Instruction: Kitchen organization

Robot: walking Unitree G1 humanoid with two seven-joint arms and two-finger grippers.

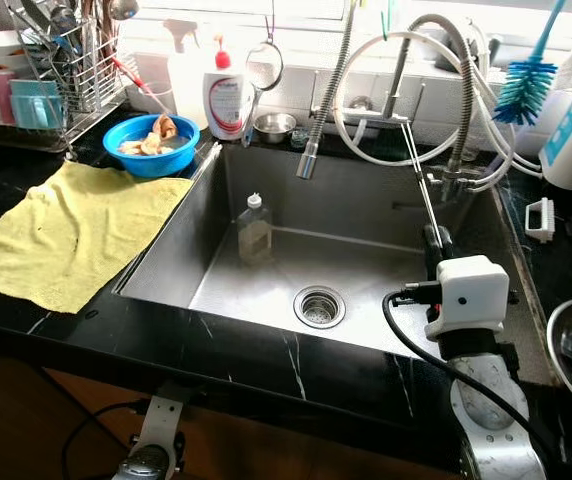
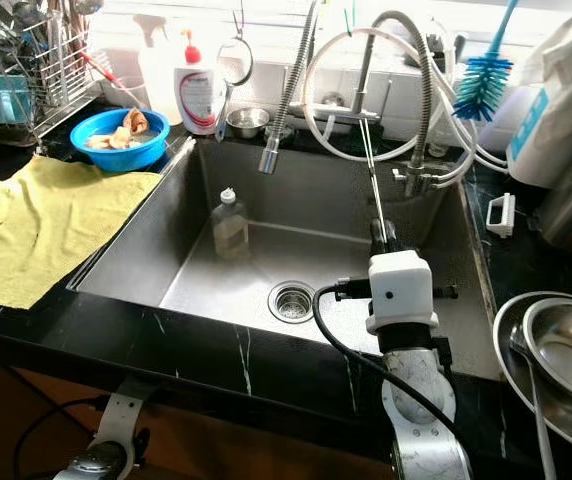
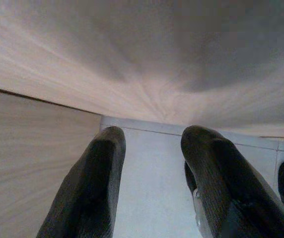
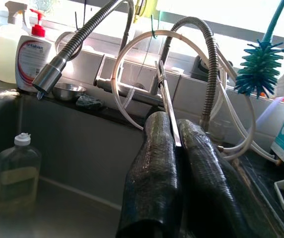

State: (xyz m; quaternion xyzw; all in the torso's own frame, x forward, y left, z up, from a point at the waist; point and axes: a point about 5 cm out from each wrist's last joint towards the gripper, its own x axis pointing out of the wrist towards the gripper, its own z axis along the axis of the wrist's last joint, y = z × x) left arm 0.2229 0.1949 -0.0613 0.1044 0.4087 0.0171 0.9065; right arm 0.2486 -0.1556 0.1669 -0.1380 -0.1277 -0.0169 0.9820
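Black marble counter (image 1: 216, 350) wraps a steel sink (image 1: 366, 200), with a yellow cloth (image 1: 66, 230) spread at the left of the frame and a blue bowl (image 1: 151, 146) of scraps behind it. At centre right, the right gripper (image 4: 174, 148) reaches over the basin, jaws clamped on a thin metal utensil (image 4: 164, 99) whose long axis runs straight up along the fingers toward the coiled faucet hose (image 1: 446, 90). Its working end I can't make out. A dish rack (image 1: 61, 60) sits at upper left, far across the sink; steel bowls (image 2: 566, 350) lie close at lower right. The left gripper (image 3: 152, 188) hangs low by the cabinet, jaws apart, so the right arm is clearly nearer.
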